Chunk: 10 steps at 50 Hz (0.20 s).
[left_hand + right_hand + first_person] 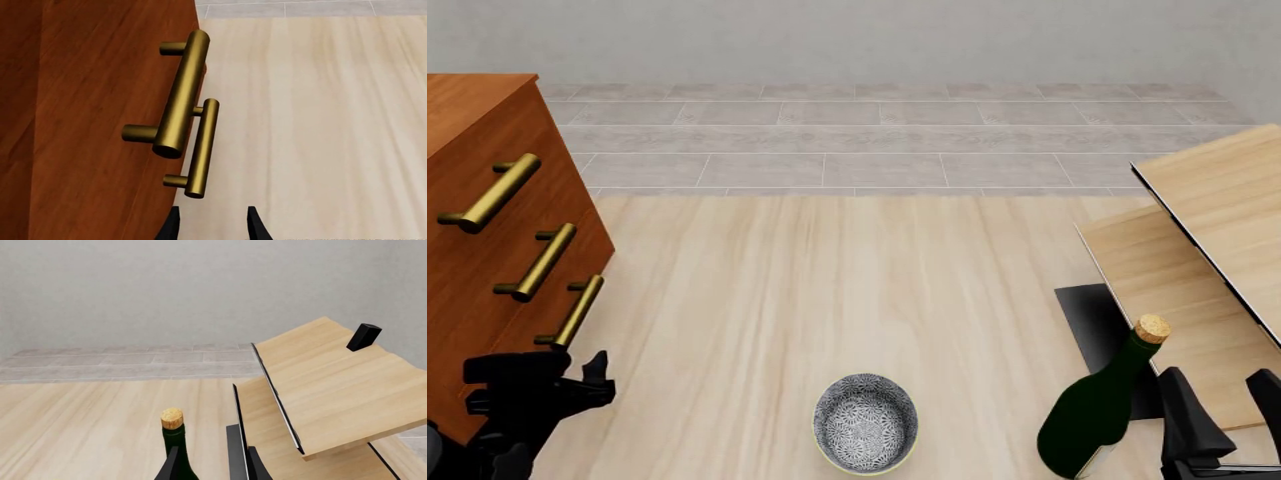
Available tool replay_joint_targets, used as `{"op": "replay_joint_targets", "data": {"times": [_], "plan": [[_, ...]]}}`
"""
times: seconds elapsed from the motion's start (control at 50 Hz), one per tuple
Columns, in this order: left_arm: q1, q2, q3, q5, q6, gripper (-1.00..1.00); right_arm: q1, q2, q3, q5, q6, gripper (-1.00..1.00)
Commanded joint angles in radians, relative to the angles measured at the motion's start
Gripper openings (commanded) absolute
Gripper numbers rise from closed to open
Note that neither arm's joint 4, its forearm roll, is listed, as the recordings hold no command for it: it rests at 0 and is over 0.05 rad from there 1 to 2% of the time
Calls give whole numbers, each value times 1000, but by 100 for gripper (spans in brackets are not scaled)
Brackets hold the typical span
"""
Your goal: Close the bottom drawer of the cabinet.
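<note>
1. Two claws show, both with fingers parted and holding nothing.
2. The left claw (577,378) hangs just below and in front of the cabinet (481,200), its dark fingertips (172,225) spread with only pale surface (827,300) between them.
3. The bottom drawer (521,350) sits straight ahead of the left claw, its brass handle (574,312) just beyond the fingertips and not touched; whether the drawer sits flush I cannot tell.
4. Two more brass handles, the middle handle (539,262) and the top handle (491,192), sit above the bottom one.
5. The right claw (1217,405) is well apart from the cabinet, with a corked green bottle (1101,405) just beside it.
6. A patterned bowl (866,420) rests between the two claws.
7. Tilted wooden shelves (333,390) rise beyond the right claw.
</note>
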Motion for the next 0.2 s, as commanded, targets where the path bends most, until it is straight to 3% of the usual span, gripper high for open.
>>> {"op": "replay_joint_targets", "data": {"times": [0.02,0.2], "plan": [[77,-13,-6,-3,16,100,0,0,0,0,2,100],[90,-1,-10,-11,24,100,0,0,1,-2,4,100]]}}
